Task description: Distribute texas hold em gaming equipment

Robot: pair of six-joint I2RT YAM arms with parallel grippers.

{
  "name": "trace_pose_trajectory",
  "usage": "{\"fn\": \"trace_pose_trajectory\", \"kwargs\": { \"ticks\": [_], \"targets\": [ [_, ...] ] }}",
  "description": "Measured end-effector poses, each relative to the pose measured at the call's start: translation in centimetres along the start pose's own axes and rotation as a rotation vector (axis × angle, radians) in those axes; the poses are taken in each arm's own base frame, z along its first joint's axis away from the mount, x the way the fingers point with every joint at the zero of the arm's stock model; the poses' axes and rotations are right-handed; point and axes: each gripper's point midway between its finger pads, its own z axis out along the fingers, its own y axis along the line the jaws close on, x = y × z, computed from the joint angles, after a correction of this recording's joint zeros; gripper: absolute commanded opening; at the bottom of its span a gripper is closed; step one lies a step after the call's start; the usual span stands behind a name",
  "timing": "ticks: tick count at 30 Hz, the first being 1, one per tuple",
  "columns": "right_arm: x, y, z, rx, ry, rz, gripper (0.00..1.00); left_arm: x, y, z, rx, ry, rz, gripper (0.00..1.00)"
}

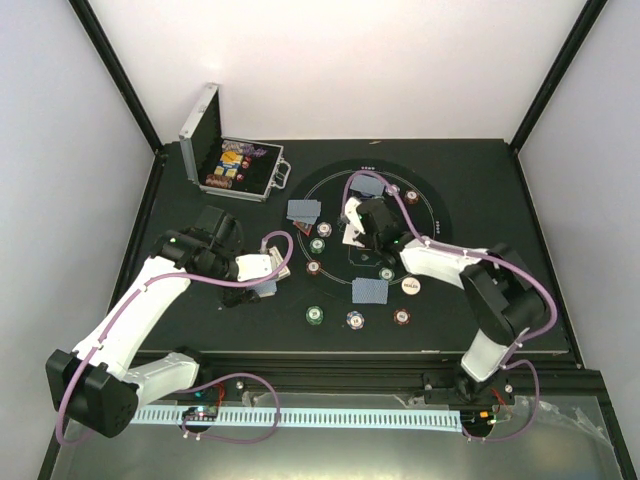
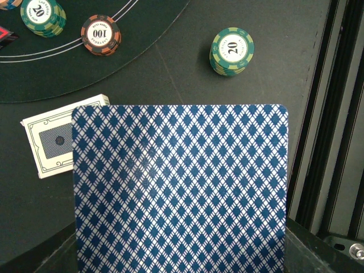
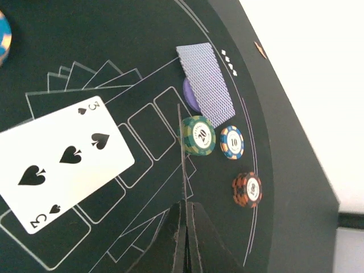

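**Dealing stage of a Texas hold 'em layout.** The left claw (image 1: pixel 268 270), middle left of the overhead view, is closed on a blue-backed card (image 2: pixel 182 193). Its grip is on the left and right edges, and the diamond-patterned back fills the lower part of the wrist view, with the fingers showing on either side. The card is held clear of the worktop (image 1: pixel 480 180) and is probably meant for a player's place. Partly hidden behind it, at the left of that view, lies the deck (image 2: pixel 51 142), just outside the printed ring, presumably as the supply within this arm's reach.

The right claw (image 3: pixel 185 207), bottom centre of its own view, is pinched shut on an edge-on card (image 3: pixel 181 148), which shows only as a thin line. This upright hold likely suits lowering the card onto the printed card boxes, where a three of spades (image 3: pixel 65 165) lies face up at the left.

At upper centre, dealt cards (image 3: pixel 207 85) lie face down, overlapping a purple button (image 3: pixel 189 98). Just below them sit a green chip stack (image 3: pixel 198 135), a blue-white chip (image 3: pixel 231 142) and a dark red chip stack (image 3: pixel 247 189), apparently grouped as one player's share. The silver case (image 1: pixel 205 135) stands open at the upper left of the overhead view.
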Motion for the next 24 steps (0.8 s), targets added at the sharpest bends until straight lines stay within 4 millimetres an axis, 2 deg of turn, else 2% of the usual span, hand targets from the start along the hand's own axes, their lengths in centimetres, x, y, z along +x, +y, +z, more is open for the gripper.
{"fn": "trace_pose_trajectory", "kwargs": {
  "ticks": [8, 16, 20, 24],
  "targets": [
    [0.3, 2.6, 2.1, -0.005, -0.015, -0.257, 0.01, 0.1, 0.1, 0.0, -0.003, 0.002, -0.001, 0.01],
    [1.0, 6.0, 1.7, -0.158, -0.021, -0.385, 0.08, 0.2, 0.1, 0.0, -0.004, 0.004, -0.005, 0.02],
    [2.0, 7.6, 1.2, -0.252, -0.001, -0.405, 0.2, 0.2, 0.1, 0.0, -0.005, 0.005, -0.005, 0.02],
    [3.1, 8.5, 0.9, -0.304, 0.032, -0.416, 0.24, 0.2, 0.2, 0.0, -0.006, 0.007, -0.004, 0.02]
  ]
}}
